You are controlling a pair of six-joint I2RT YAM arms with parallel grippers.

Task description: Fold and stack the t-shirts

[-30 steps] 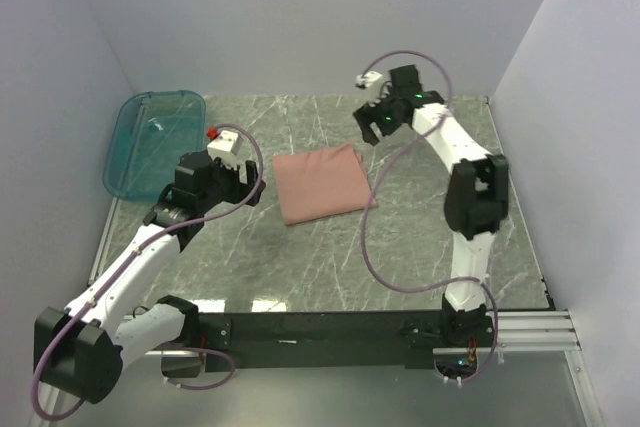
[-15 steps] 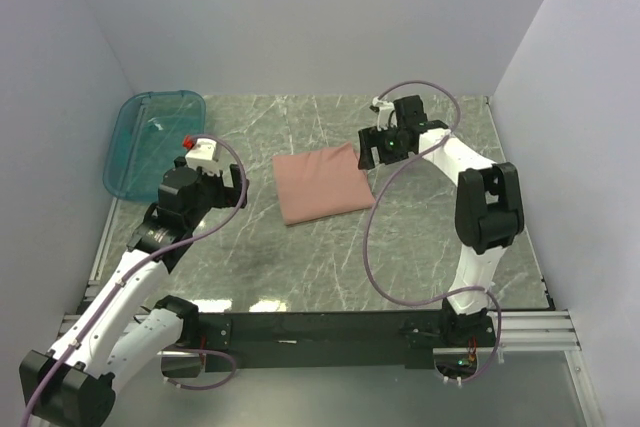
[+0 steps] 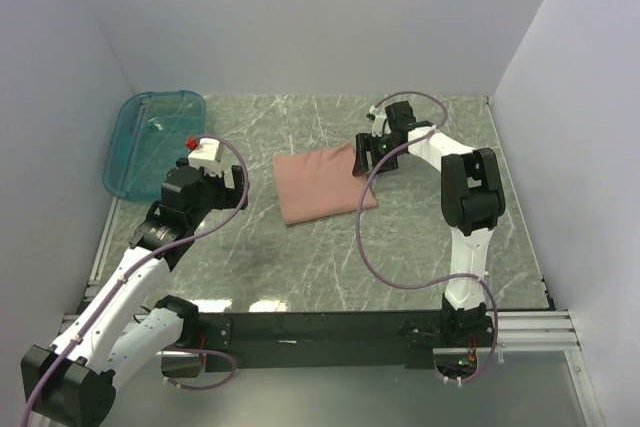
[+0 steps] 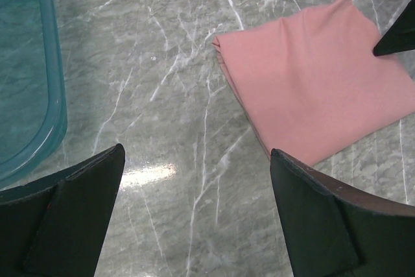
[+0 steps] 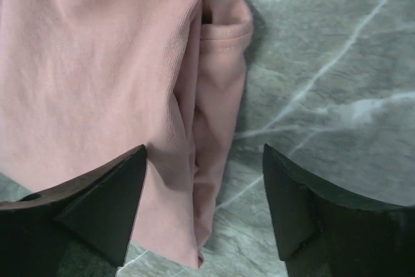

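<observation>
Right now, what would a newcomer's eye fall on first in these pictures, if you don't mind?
The folded salmon-pink t-shirt stands out, lying in the middle of the grey marble table. The right gripper hangs open over its far right corner, jaws straddling the layered edge. At the far left sits a teal translucent bin, with the left gripper open over bare marble between bin and shirt.

Top camera: high at the near edge, looks down on the whole desk (image 3: 420, 247). Left wrist: faces downward, moderately near, takes in the folded pink t-shirt (image 4: 311, 89) plus the teal bin (image 4: 57, 105). Right wrist: close on the same t-shirt's edge.
</observation>
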